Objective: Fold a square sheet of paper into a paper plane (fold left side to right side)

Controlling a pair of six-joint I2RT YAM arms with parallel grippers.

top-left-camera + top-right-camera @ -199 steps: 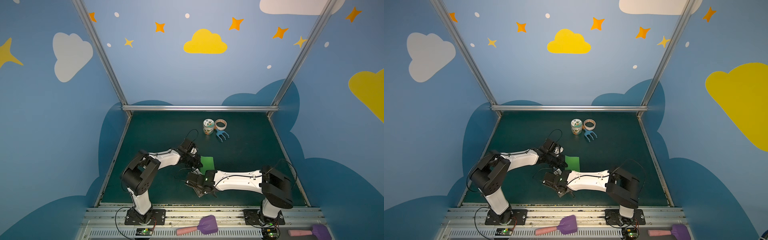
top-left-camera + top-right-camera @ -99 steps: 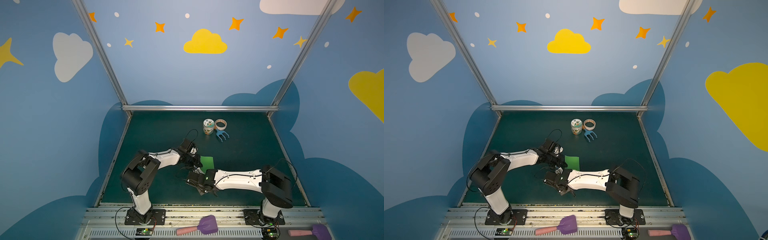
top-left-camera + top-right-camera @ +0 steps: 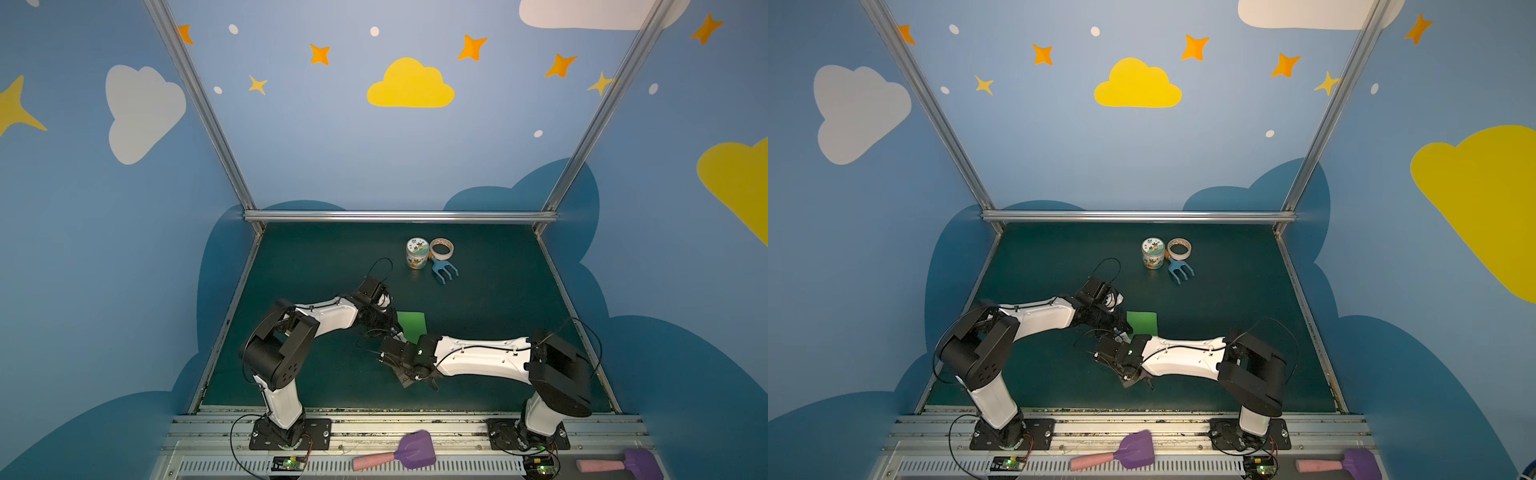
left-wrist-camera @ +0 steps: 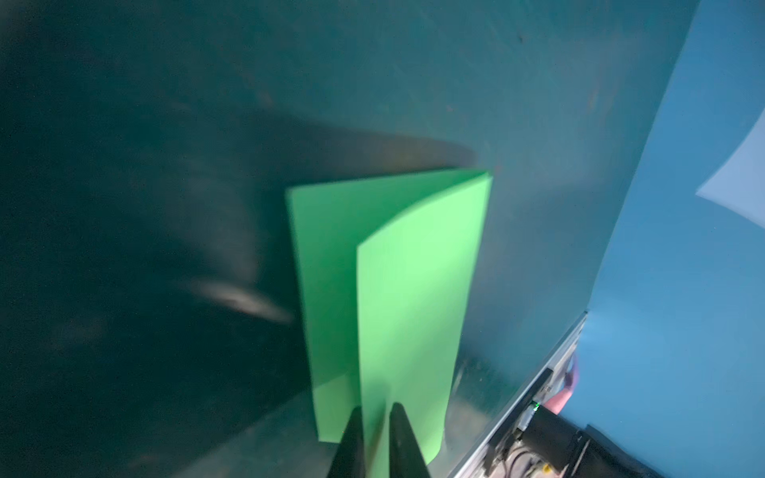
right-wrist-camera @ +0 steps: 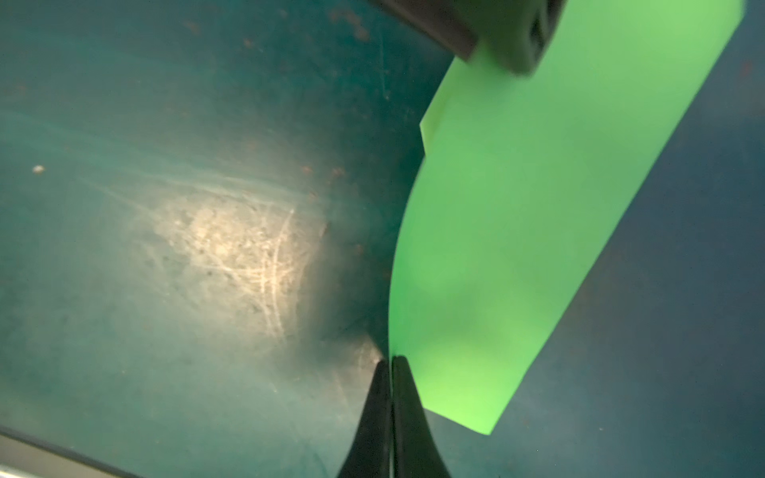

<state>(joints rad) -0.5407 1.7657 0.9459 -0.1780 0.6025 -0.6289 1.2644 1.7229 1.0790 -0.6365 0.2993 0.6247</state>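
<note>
Right claw (image 5: 391, 362): two black, wedge-shaped fingers are pressed flat together. The curved edge of the paper (image 5: 538, 207) runs straight into the seam at their tips, so they pinch the rim of its upper layer.

Left claw (image 4: 376, 407): matching black fingers stand a narrow slit apart. The edge of the raised layer lies in that slit, but the view does not show whether they grip it.

The paper is thin, matte and bright green. It is folded into a narrow rectangle of two layers joined along one long side. The lower layer lies flat, and the upper one bows up in a smooth curve.

Beneath it is a dark green mat (image 5: 207, 248), scuffed with pale scratches and rusty specks.

In both top views the paper (image 3: 411, 326) lies near the middle of the mat, a little toward the front. It sits between the two wrists, and the glossy white right arm (image 3: 482, 359) covers its near end.

Farther back, well apart from the paper, are three small things:
- a small round jar (image 3: 417, 253) with a printed label
- a tape roll (image 3: 441, 248) just beside the jar
- a blue pronged fork (image 3: 444, 271) just in front of them

On the ribbed metal rail at the front lie two purple scoops (image 3: 415, 451) with pink handles.

Blue walls painted with clouds and stars enclose the scene.
</note>
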